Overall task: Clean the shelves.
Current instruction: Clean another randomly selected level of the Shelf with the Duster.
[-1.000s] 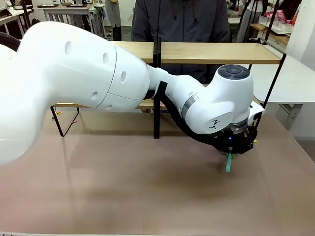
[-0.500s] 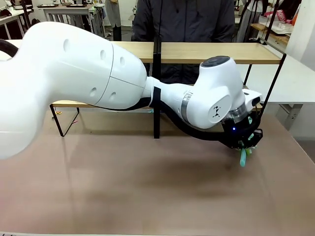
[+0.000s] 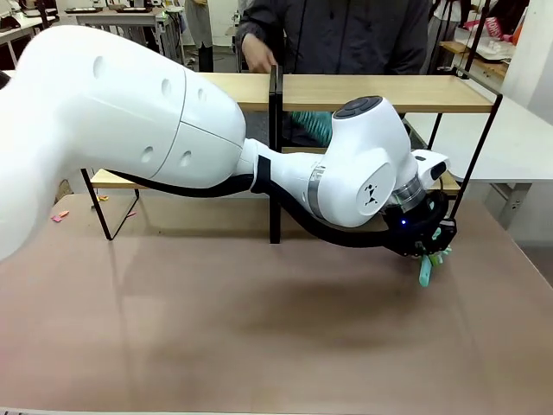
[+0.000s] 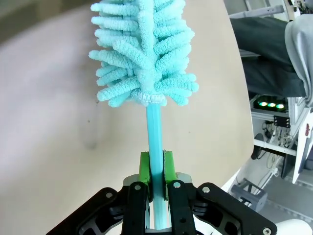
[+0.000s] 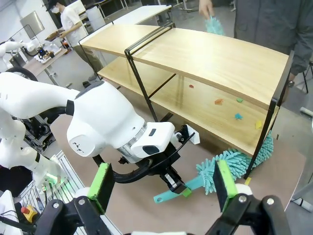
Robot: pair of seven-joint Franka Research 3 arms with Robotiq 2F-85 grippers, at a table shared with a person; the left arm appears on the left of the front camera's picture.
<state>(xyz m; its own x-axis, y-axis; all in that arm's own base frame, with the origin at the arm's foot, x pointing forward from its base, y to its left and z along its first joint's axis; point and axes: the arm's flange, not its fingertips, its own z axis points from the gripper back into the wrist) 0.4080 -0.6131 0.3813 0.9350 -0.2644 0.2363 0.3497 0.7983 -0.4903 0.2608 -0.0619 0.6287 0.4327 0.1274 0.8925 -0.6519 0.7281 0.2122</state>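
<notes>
Wooden shelves [image 3: 371, 92] just behind left gripper [image 3: 429, 258], jaws tight on teal duster [image 4: 144, 54] handle; right gripper [image 5: 163, 170] wide.

Person in dark jacket [image 3: 346, 35] at far side, brown tabletop [image 3: 216, 328], white table [image 3: 518, 138] rt.

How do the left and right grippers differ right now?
The left gripper is shut on the handle of the teal duster; the right gripper stands open, holding nothing. The left gripper is low by an end post of the shelves; the right gripper hangs higher, farther off. Both have black fingers with green pads.
</notes>
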